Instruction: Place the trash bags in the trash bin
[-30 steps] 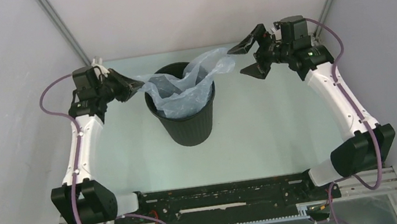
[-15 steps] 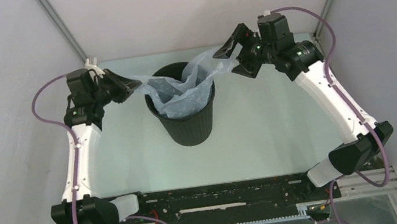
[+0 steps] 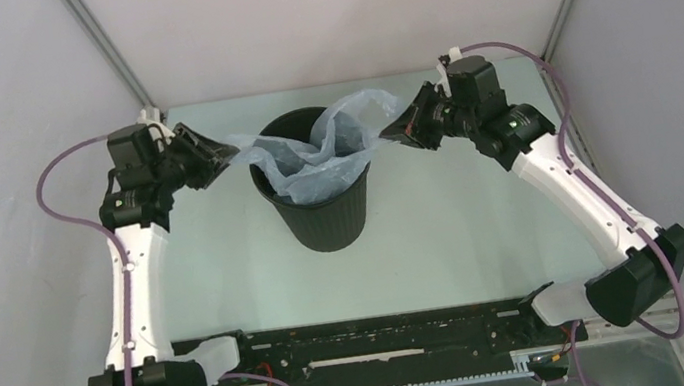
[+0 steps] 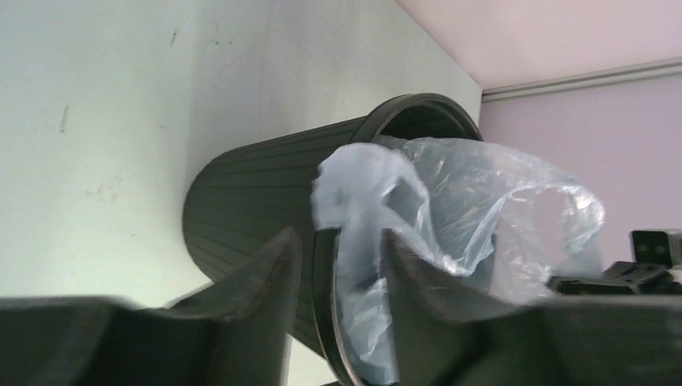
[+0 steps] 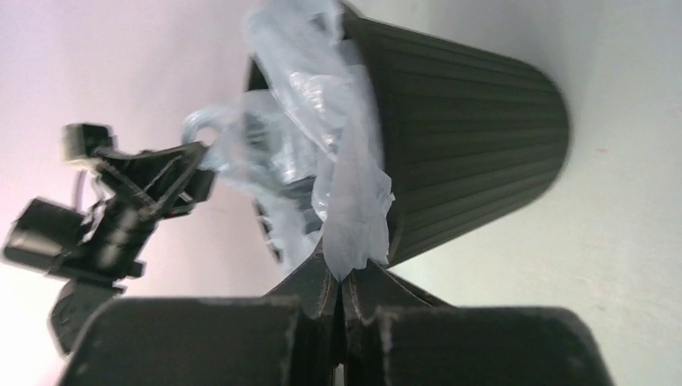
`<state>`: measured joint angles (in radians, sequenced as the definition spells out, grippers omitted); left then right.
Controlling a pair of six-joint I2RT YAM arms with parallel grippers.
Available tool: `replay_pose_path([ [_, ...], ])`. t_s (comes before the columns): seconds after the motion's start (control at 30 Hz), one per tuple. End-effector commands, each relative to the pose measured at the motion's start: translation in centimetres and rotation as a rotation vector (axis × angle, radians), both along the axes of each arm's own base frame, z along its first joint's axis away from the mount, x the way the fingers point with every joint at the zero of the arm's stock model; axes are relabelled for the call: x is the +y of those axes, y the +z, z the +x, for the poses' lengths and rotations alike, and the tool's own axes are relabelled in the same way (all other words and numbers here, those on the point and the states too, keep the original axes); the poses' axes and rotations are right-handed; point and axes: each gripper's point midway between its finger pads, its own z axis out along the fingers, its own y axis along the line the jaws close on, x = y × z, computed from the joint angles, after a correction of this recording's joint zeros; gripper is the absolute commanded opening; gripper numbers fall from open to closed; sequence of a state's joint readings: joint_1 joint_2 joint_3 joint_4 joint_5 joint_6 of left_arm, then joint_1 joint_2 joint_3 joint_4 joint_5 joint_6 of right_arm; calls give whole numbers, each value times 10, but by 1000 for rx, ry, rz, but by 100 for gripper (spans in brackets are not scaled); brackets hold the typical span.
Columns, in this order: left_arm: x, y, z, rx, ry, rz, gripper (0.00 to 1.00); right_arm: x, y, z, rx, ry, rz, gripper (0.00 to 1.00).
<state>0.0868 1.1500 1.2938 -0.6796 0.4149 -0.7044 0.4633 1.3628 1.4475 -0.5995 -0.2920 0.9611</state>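
Counting one trash bag (image 3: 311, 160) | one trash bin (image 3: 323, 218) | right pincer (image 5: 344, 280) pinching bag

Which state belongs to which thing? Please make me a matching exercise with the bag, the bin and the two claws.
Things:
1. trash bag
2. trash bin
3. left claw
4. right claw

States:
A. pinched shut on the trash bag's edge
B. fingers apart, plastic between them
C. black, standing upright
D. pale, partly inside the trash bin, draped over its rim

Pairs: 1-D, 2-C, 3-B, 4-A
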Motion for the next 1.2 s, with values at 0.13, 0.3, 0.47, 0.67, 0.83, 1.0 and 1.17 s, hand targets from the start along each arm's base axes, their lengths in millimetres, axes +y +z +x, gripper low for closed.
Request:
replay_pose_path([
  [0.13,12,40,-47,-12,152,-22,99,16,64,-24,-198,147,192,0],
  [0.3,-6,40,-72,41,149,-34,100,12,66,-27,-211,144,190,0],
  [0.47,-14,48,-61,86,234,15,89,15,65,-32,-226,151,177,0],
  [0.67,-26,55,-41,87,245,45,57,18,63,-36,-229,160,170,0],
  [0.83,-42,45,-26,123,231,45,56,17,62,-36,-235,155,164,0],
  [1.0,-48,41,-9,129,242,53,55,18,62,-36,-238,158,164,0],
  [1.17,-57,34,1,147,239,69,50,18,63,-35,-247,166,166,0],
])
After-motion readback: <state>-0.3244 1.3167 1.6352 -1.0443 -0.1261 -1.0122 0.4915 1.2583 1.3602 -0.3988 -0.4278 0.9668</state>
